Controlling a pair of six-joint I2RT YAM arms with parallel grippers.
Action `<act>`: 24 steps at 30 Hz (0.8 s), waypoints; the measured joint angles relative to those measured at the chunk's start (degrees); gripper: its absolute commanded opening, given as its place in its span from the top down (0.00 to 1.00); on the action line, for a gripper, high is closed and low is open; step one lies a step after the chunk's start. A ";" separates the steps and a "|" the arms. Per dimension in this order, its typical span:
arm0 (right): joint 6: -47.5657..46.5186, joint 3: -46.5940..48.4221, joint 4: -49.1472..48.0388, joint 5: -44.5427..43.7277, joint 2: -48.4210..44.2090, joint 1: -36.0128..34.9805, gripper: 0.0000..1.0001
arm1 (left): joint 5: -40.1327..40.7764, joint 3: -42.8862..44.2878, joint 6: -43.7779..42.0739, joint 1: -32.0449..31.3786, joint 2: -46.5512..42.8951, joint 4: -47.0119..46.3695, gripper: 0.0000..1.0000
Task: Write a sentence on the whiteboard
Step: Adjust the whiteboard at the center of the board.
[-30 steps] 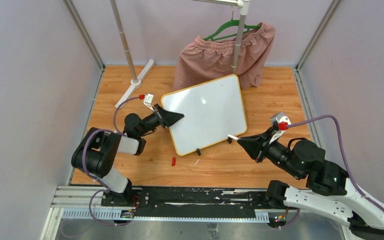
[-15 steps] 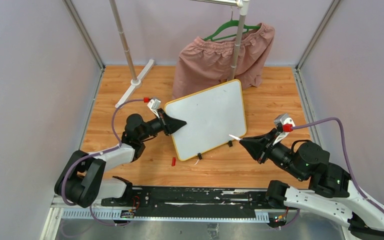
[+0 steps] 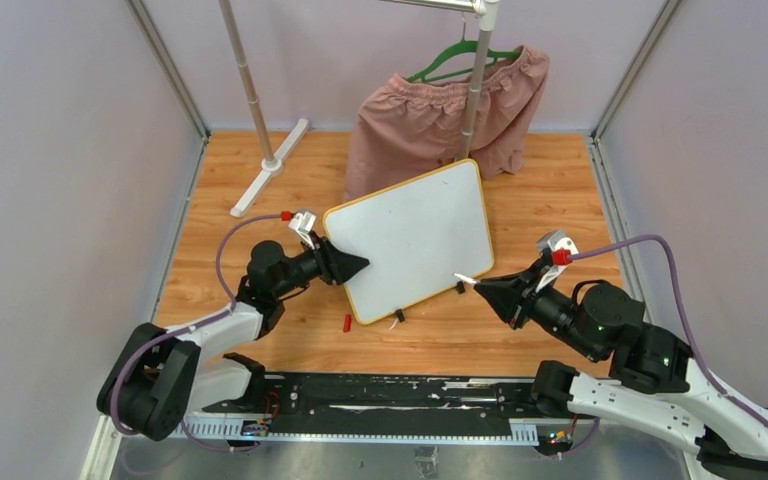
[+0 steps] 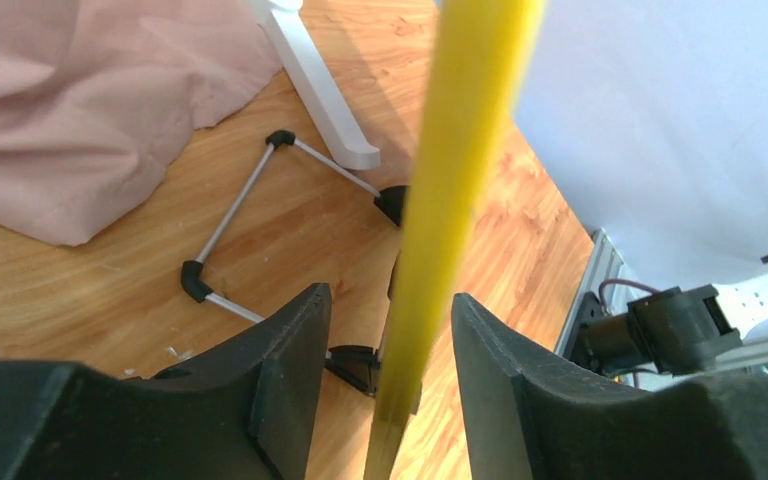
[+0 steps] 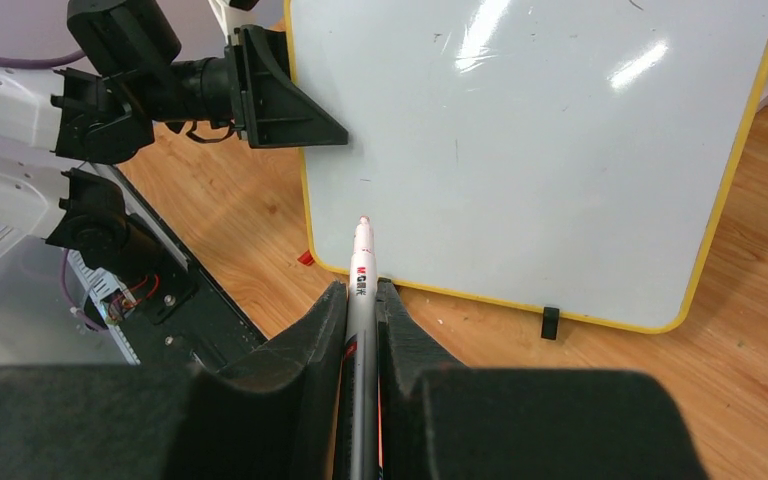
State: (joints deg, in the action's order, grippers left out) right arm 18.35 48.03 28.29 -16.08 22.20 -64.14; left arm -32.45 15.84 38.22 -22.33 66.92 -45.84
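Top external — whiteboard [image 3: 415,230] sits mid-table, skewed, far corner near the pink garment [image 3: 430,115] on the rack. Left gripper [image 3: 358,263] is at the board's left edge. Right gripper [image 3: 488,286] holds a marker [image 3: 467,279] whose tip is at the board's near right corner, by a black clip foot [image 3: 459,288]. A red cap [image 3: 347,322] lies loose on the wood just off the near edge. The board face reads blank from here.

Left wrist — the board's yellow rim [image 4: 460,120] runs edge-on between the two fingers [image 4: 290,350]. Jaws stand apart astride it, with floor showing between one finger and the rim, so it is not visibly pinched.

Right wrist — right gripper [image 5: 362,292] is closed on the marker [image 5: 363,265], uncapped, nib over the board's near edge. Contact with the surface cannot be told. The board shows only glare and a few faint specks, no red strokes.

Status, by judgement — board not yet steadied, pen in hand and aimed. The sentence is not begun, so the whole of the writing is left.
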 measured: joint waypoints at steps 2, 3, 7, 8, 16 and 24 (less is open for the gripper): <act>0.00 0.00 0.00 0.00 0.22 0.00 1.00 | 0.85 -0.33 0.22 0.00 -1.11 0.37 0.40; 0.00 0.00 0.00 0.00 0.33 0.00 1.00 | 1.29 -0.48 0.31 0.00 -1.55 0.55 0.39; 0.00 0.00 -0.02 -0.02 0.57 0.00 1.00 | 3.23 -1.77 1.20 0.00 -3.78 1.16 0.40; 0.00 0.00 -0.02 0.00 0.59 0.00 1.00 | 3.65 -2.21 1.38 0.00 -4.48 1.29 0.42; 0.00 -0.70 -0.50 0.00 1.51 0.00 1.00 | 6.58 -4.98 1.81 0.00 -9.11 1.77 0.80; 0.02 -0.96 -1.62 0.02 2.08 0.00 1.00 | 8.22 -6.05 1.70 -0.66 -15.72 4.44 0.94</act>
State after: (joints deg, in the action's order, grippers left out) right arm 18.37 47.07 26.68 -16.05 24.27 -64.14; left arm -24.23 9.78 39.92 -22.98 51.20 -41.41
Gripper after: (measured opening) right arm 0.183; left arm 0.145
